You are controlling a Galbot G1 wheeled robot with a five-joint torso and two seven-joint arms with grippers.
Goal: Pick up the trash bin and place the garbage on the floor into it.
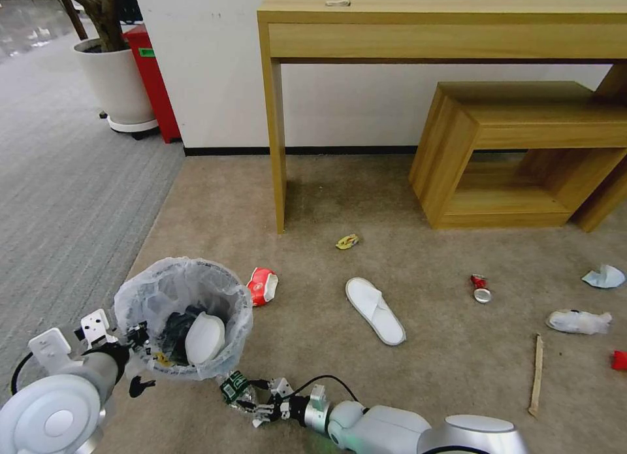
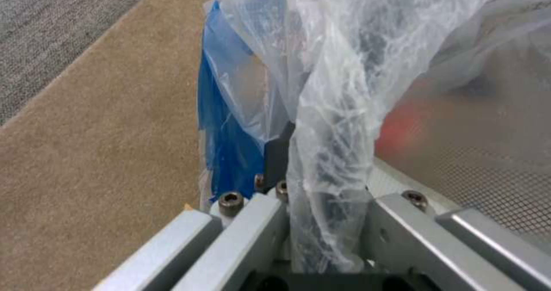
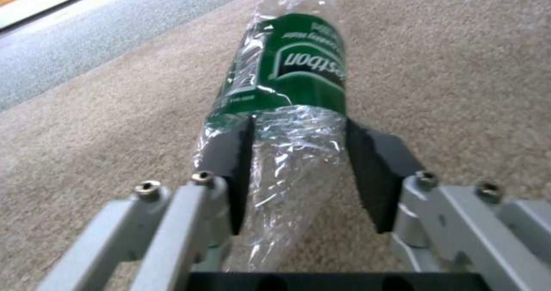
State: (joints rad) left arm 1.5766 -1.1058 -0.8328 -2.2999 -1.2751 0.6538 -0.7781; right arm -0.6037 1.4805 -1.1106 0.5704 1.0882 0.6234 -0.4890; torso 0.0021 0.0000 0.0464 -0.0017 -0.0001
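Right hand (image 3: 298,166) is closing around a crushed clear plastic bottle with green label (image 3: 287,88) just beside the round bag-lined trash bin (image 1: 183,317), whose rim the left hand (image 1: 138,340) pinches. One white slipper (image 1: 204,338) is inside; beyond the bin another white slipper (image 1: 375,309), red can (image 1: 480,288) and tissues (image 1: 578,321) remain on the beige carpet floor (image 1: 424,375).

head looks down; wrists close on carpet (image 1: 424,375).
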